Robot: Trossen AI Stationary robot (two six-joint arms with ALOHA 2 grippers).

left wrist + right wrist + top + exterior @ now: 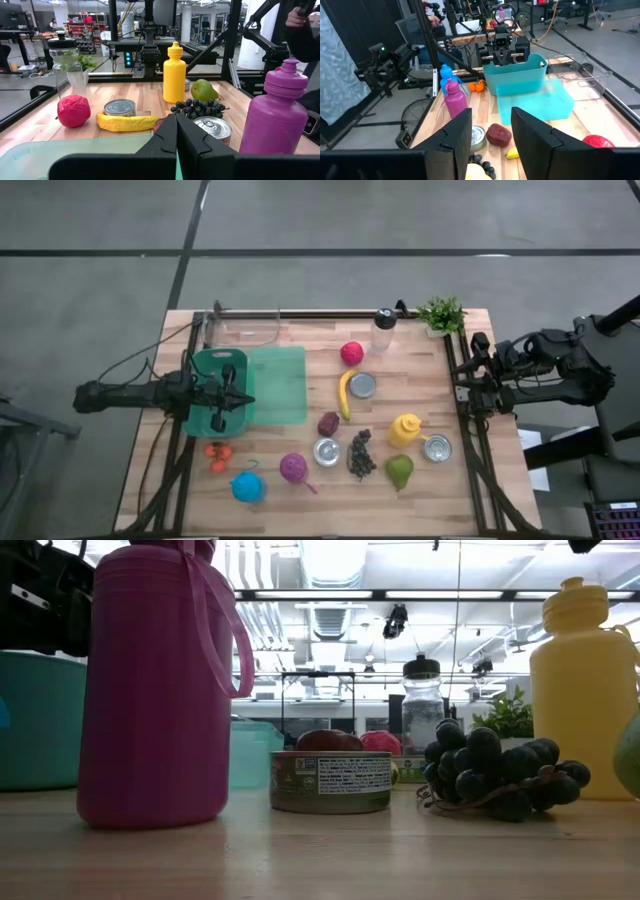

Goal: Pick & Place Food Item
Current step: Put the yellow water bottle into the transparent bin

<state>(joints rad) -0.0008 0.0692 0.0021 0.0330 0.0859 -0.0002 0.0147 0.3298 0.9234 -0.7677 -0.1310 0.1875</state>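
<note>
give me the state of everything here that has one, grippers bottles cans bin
left gripper: shut, over the green bin
right gripper: open, at the table's right edge
green bin: upright, lid off beside it
yellow bottle: upright, capped
purple bottle: upright
clear bottle: upright, capped
three cans: upright

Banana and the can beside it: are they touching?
Cannot tell. The high view shows banana and can edge to edge; in the left wrist view the can sits behind, gap hidden.

The high camera looks down at a slant on the whole table (pixel 300 505). The low camera sits at table height, very near the purple bottle (pixel 155 680), which both wrist cameras also see.
</note>
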